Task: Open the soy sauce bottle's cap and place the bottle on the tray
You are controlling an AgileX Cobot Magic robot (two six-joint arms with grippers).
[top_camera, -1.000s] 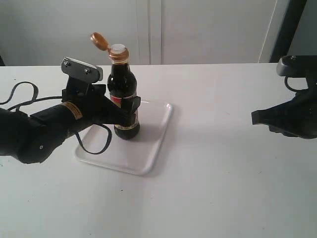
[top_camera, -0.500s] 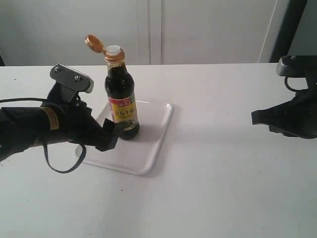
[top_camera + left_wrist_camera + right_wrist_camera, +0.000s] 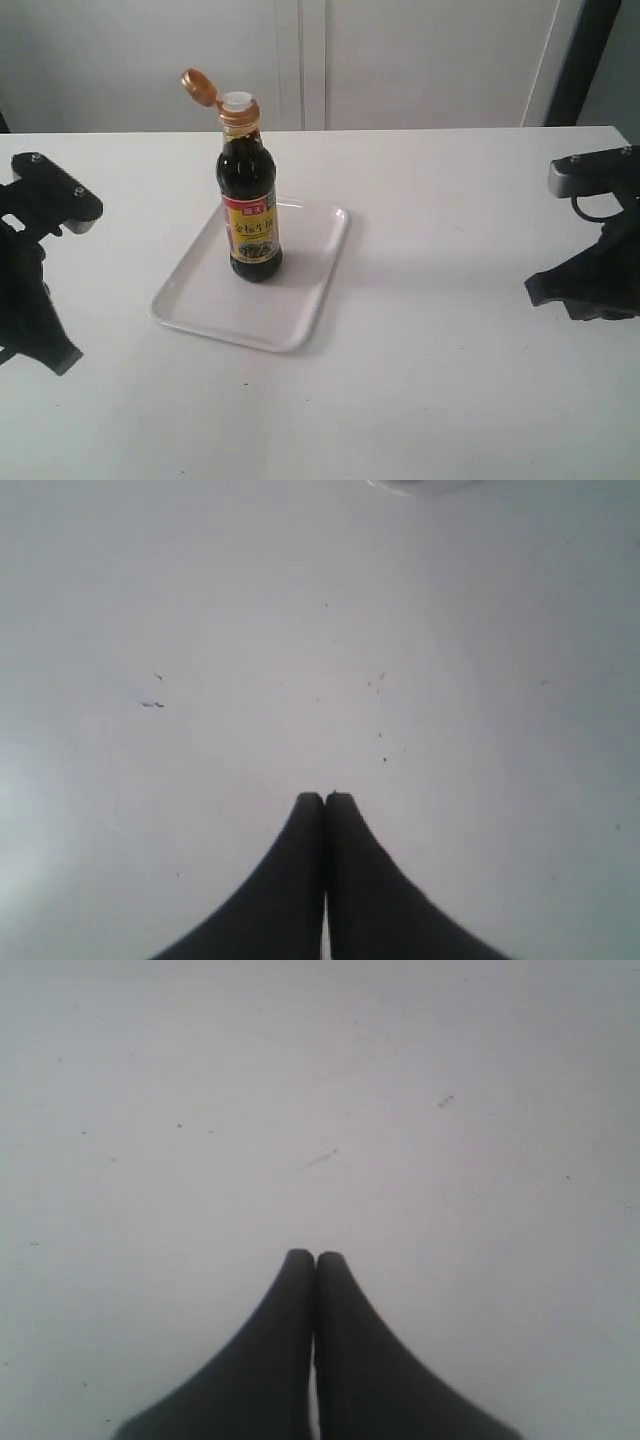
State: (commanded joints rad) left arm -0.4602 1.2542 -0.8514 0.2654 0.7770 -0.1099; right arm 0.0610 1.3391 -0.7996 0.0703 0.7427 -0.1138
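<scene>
Now the bottle [image 3: 249, 200] stands upright on the tray [image 3: 303, 307], cap [image 3: 199, 86] flipped open; both grippers, left [image 3: 325, 798] and right [image 3: 315, 1257], are closed, empty, at the counter's side edges.

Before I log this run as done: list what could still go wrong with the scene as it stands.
1. The soy sauce bottle stands upright on the tray with its cap flipped open; a knock could spill sauce.
2. It is tall and narrow, unsupported: the left gripper and right gripper are both shut over bare table.
3. Lifting the low-rimmed tray might tip it.
</scene>
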